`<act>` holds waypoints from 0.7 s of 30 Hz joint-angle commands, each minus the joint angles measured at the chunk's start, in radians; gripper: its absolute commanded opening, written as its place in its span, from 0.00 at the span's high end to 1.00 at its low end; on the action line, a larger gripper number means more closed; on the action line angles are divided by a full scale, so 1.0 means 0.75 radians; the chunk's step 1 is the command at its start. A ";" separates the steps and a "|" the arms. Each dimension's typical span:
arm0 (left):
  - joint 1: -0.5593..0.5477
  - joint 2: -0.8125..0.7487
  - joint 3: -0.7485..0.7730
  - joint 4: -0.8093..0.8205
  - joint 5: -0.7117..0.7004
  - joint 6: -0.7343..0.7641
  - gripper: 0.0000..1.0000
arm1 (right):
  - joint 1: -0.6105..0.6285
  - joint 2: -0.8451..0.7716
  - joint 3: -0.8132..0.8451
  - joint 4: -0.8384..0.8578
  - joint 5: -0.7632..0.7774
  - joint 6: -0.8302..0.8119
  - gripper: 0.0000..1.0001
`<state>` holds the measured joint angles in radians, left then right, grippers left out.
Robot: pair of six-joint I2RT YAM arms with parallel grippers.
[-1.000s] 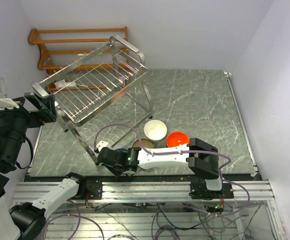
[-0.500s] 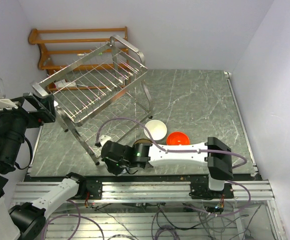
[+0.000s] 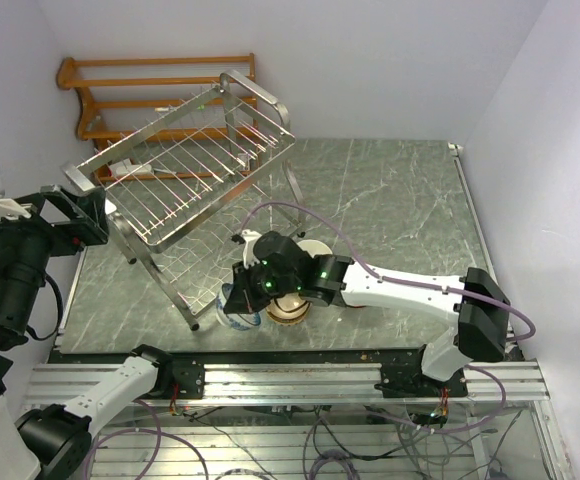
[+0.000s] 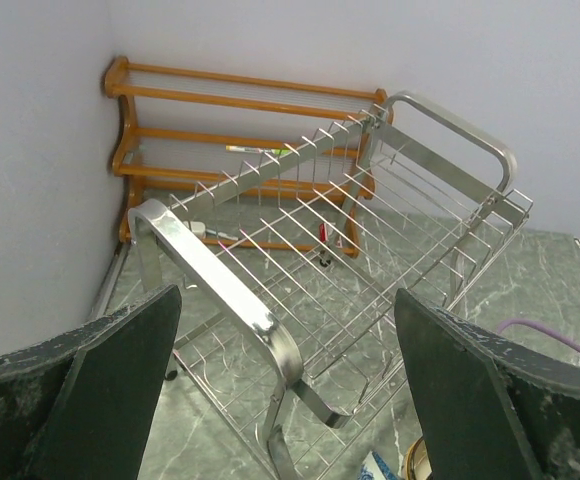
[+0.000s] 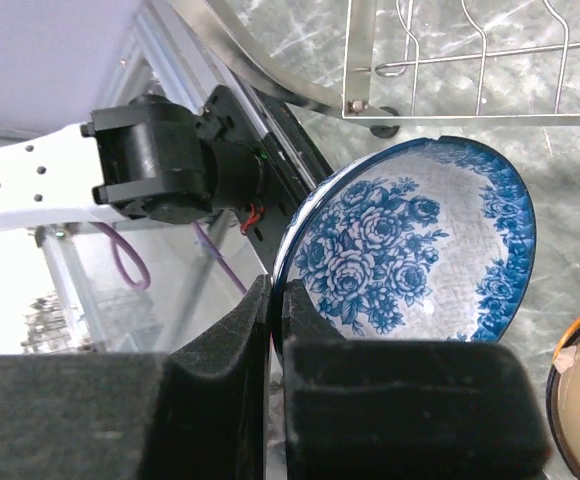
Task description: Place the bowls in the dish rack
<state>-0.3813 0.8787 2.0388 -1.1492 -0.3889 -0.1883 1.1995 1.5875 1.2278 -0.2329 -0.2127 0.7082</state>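
My right gripper (image 5: 278, 300) is shut on the rim of the blue-and-white patterned bowl (image 5: 410, 250) and holds it tilted on edge above the table. In the top view this gripper (image 3: 242, 298) and the bowl (image 3: 233, 312) are just in front of the silver wire dish rack (image 3: 190, 170). The tan-brown bowl (image 3: 288, 312) sits on the table under the right arm. The white bowl (image 3: 317, 244) is mostly hidden behind the arm. The orange-red bowl is hidden. My left gripper (image 3: 70, 215) is open and empty at the rack's left end, with the rack (image 4: 370, 230) ahead of it.
A brown wooden slatted rack (image 3: 150, 90) stands against the back wall behind the dish rack. The rack's lower wires and foot (image 5: 450, 60) are just beyond the held bowl. The table's front rail (image 3: 290, 375) lies just below the right gripper.
My right arm has stretched out and swung away from the front edge toward the rack, lifting the blue-and-white bowl off the table. It now covers the orange-red bowl. The left arm has not moved.
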 commanded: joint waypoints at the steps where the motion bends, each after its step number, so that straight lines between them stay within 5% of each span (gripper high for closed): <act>1: 0.007 0.026 0.058 0.025 0.008 0.013 0.01 | -0.052 -0.043 -0.059 0.231 -0.214 0.108 1.00; 21: 0.008 0.081 0.106 0.073 -0.023 0.063 0.01 | -0.306 0.158 -0.099 0.909 -0.533 0.511 1.00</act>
<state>-0.3813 0.9226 2.0930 -1.1320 -0.3912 -0.1688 0.9890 1.6558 1.1160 0.2871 -0.5560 1.0130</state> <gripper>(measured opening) 0.991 0.022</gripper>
